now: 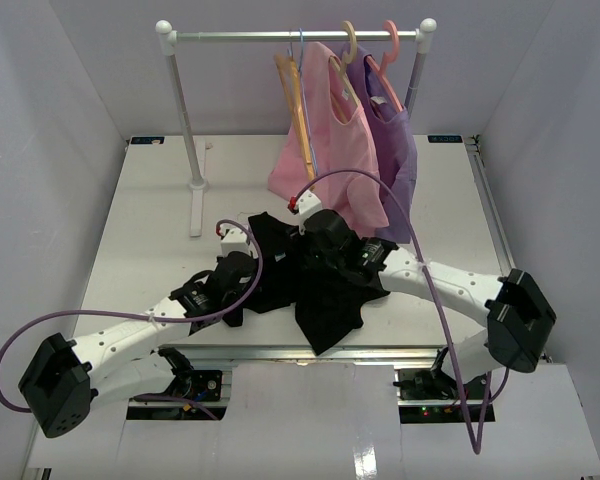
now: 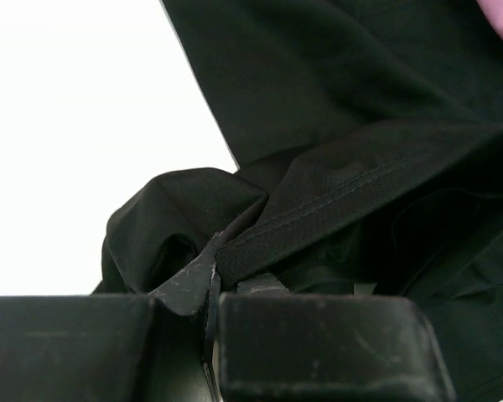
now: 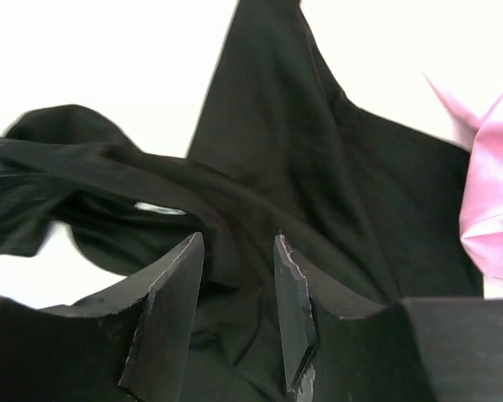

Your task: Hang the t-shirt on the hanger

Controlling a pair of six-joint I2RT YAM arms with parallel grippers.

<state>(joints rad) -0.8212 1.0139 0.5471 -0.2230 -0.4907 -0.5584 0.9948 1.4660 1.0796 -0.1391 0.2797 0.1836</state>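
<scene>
My left pincer (image 2: pixel 211 285) clamps the t-shirt (image 1: pixel 330 315) at its nine-o'clock hem; my right pincer (image 3: pixel 237 251), jaws parted, could lose the bunched cloth.

In the top view the left pincer (image 2: pixel 211 285) and right pincer (image 3: pixel 237 251) are concealed beneath their wrists and the folds of the t-shirt (image 1: pixel 325 290), the hanger (image 1: pixel 301 50) is in plain view left of the pink garment (image 1: pixel 330 140), and both wrist views crop the t-shirt at the picture edges.
</scene>
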